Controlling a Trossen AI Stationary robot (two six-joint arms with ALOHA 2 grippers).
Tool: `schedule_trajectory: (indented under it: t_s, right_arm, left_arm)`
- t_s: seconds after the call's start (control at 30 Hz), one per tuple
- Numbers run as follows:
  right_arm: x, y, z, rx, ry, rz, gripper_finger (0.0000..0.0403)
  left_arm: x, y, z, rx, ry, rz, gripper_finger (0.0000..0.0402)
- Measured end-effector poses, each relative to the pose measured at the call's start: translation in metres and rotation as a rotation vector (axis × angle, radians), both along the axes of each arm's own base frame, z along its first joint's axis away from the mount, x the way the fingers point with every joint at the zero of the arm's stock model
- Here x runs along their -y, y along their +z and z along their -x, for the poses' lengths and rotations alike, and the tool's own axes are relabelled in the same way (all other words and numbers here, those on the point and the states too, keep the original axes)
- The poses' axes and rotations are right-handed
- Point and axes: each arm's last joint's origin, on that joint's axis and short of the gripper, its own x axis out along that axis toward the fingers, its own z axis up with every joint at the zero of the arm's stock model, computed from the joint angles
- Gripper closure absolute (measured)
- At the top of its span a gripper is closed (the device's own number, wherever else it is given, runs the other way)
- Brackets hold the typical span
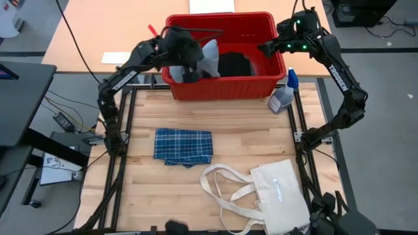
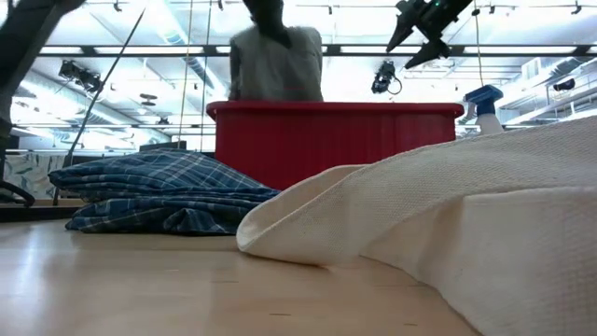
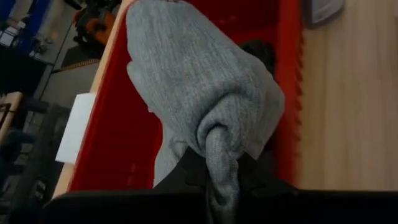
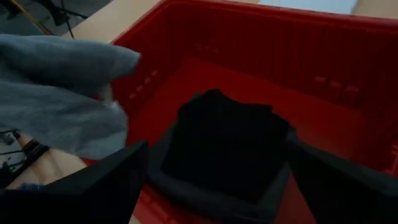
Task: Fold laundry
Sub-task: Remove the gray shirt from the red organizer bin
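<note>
Bin [image 1: 222, 88] behind plaid piece [image 1: 183, 145]; tote bag [image 1: 277, 192] right of it, nearer.

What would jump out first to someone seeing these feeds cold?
The red bin at the table's far edge, where the left gripper is shut on a light grey garment lifted above the bin. The right gripper hovers open over the bin's other end, above a black piece lying inside. Nearer on the table lie a folded blue plaid piece and a cream tote bag.
</note>
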Motion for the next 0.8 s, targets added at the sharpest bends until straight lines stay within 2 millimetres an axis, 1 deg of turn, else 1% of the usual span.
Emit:
schedule_trajectory:
  t_s: [0.1, 0.2, 0.3, 0.4, 0.53, 0.63, 0.8]
  right_arm:
    - [-0.007, 0.002, 0.004, -0.017, 0.019, -0.004, 0.0015]
    - [-0.014, 0.004, 0.007, -0.024, 0.037, -0.008, 0.0015]
    - [-0.023, 0.008, 0.011, -0.021, 0.051, -0.005, 0.0015]
    - [-0.031, 0.012, 0.013, -0.019, 0.060, 0.001, 0.0015]
    - [-0.039, 0.016, 0.015, -0.006, 0.061, 0.013, 0.0015]
    - [-0.045, 0.018, 0.014, 0.013, 0.059, 0.000, 0.0015]
    - [-0.053, 0.019, 0.007, 0.015, 0.042, -0.025, 0.0015]
  left_arm:
    - [0.025, 0.006, 0.006, -0.034, -0.037, 0.003, 0.0378]
    - [0.052, 0.013, 0.019, -0.062, -0.074, 0.050, 0.0378]
    - [0.073, 0.004, 0.025, -0.136, -0.058, 0.190, 0.0378]
    - [0.091, -0.008, 0.017, -0.208, -0.043, 0.238, 0.0378]
    - [0.118, -0.015, 0.011, -0.256, -0.117, 0.249, 0.0378]
    - [0.125, -0.025, 0.006, -0.300, -0.131, 0.255, 0.0378]
    - [0.126, -0.042, 0.006, -0.375, -0.091, 0.283, 0.0378]
